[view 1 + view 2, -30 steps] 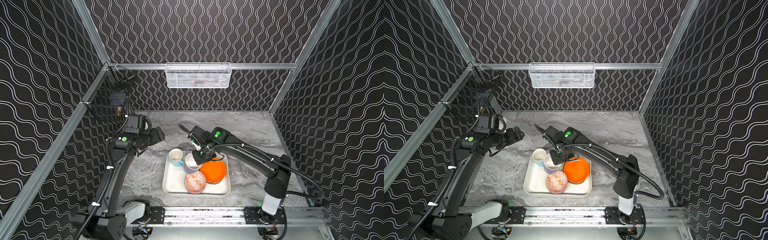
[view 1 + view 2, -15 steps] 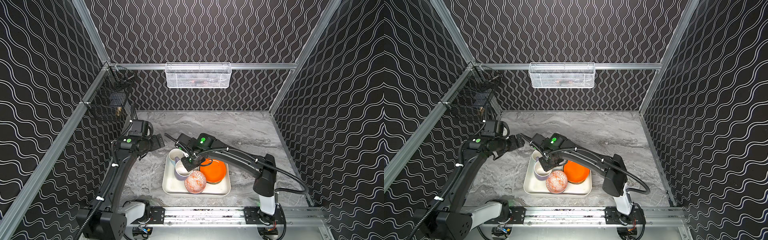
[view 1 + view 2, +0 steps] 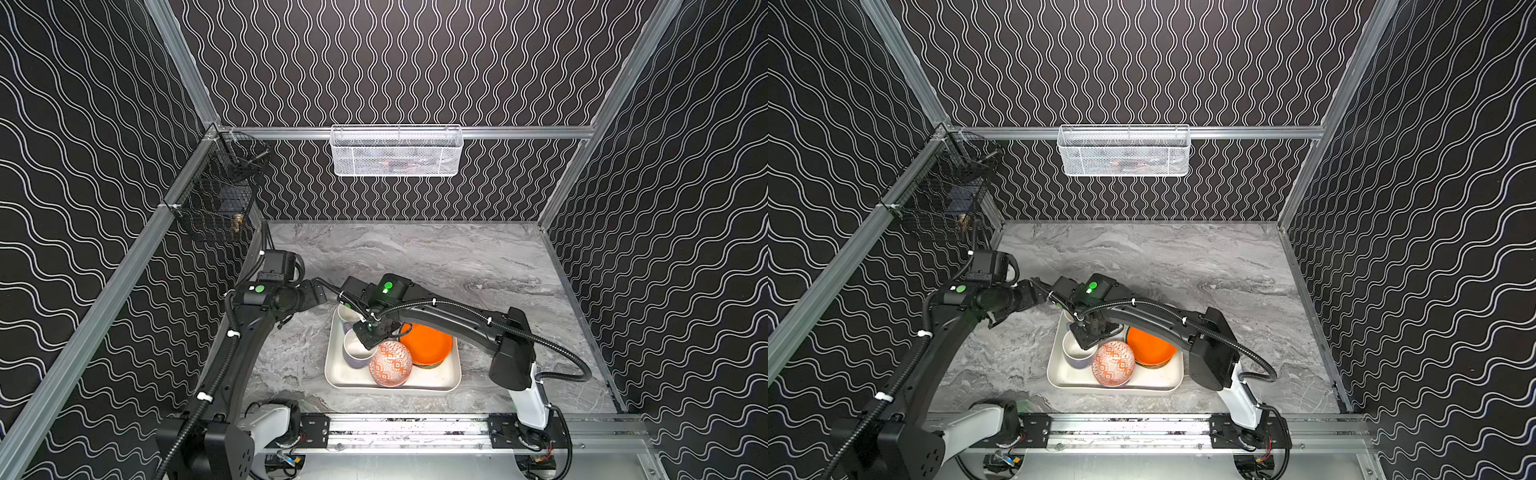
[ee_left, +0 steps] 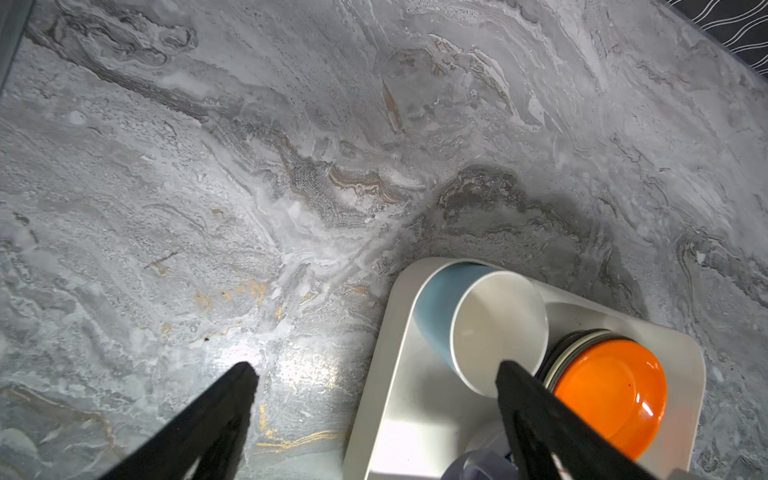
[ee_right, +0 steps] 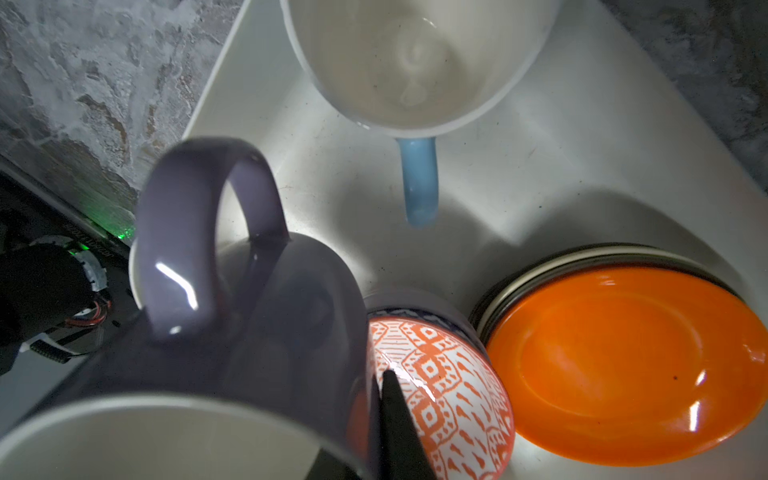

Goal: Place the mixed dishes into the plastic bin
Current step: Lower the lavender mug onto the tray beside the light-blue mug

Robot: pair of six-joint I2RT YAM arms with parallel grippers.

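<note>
- One grey marbled desk (image 3: 415, 257) carries everything.
- Two black arms, the left arm (image 3: 245, 345) and the right arm (image 3: 457, 318), both reach in over the bin's far-left part.
- One bin (image 3: 436, 378) is cream-white, shallow and rectangular with rounded corners. It sits at the near middle of the desk, and every dish in view is inside it.
- Two baskets hang on the walls: a white mesh basket (image 3: 397, 151) at the back and a black wire basket (image 3: 216, 208) on the left.
- One stack of plates fills the bin's right half, with a glossy orange plate (image 3: 426, 345) on top. Dark and pale rims show beneath it, too close together to count.
- One bowl (image 3: 390, 363), red-orange pattern on white, sits near the bin's front wall, just beside the stack.
- Two mugs are both white inside: a blue mug (image 4: 440, 311) stands in the far-left corner, and a lavender mug (image 3: 357, 351) is just left of the bowl.
- Two claws:
  - The right claw (image 3: 371, 334) is pinched shut on the lavender mug's wall at the rim.
  - The left claw (image 4: 376, 365) is spread wide and holds nothing, above the bin's far-left corner beside the blue mug.
</note>
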